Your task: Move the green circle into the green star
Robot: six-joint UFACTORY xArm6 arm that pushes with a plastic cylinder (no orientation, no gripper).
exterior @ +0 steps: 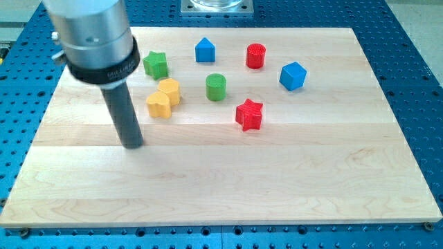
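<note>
The green circle [216, 87], a short green cylinder, stands on the wooden board near the top middle. The green star [156, 64] lies to its upper left, about a block and a half away, with a gap between them. My tip [132, 144] rests on the board at the view's left, below the green star and well to the lower left of the green circle, touching no block. The rod and its grey mount rise to the view's top left.
Two yellow blocks [164, 98] sit together between my tip and the green circle. A blue house-shaped block [205, 50], a red cylinder [256, 55], a blue cube-like block [293, 75] and a red star [249, 114] lie around. The wooden board [277, 180] sits on a blue perforated table.
</note>
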